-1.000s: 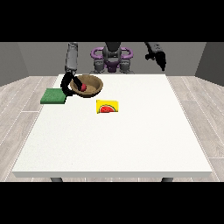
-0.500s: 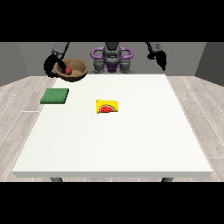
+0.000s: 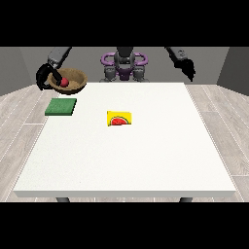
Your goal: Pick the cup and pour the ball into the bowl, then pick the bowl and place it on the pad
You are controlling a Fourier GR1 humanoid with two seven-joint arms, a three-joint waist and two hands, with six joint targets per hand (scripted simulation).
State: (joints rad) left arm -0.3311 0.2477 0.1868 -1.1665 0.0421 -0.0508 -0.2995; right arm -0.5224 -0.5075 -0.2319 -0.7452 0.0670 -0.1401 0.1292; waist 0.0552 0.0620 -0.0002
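The brown bowl [image 3: 71,80] hangs in the upper left of the frame, a red ball [image 3: 63,82] inside, above the green pad [image 3: 61,106] on the white bench [image 3: 126,160]. The hand at the view's left [image 3: 45,78] has its fingers curled around the bowl's rim. The hand at the view's right [image 3: 188,69] is raised at upper right; its fingers' state cannot be told.

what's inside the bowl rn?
A red ball sits inside the brown bowl, which the hand at the view's left holds up above the table's far left corner. The bowl's near wall hides its bottom and the ball's underside.
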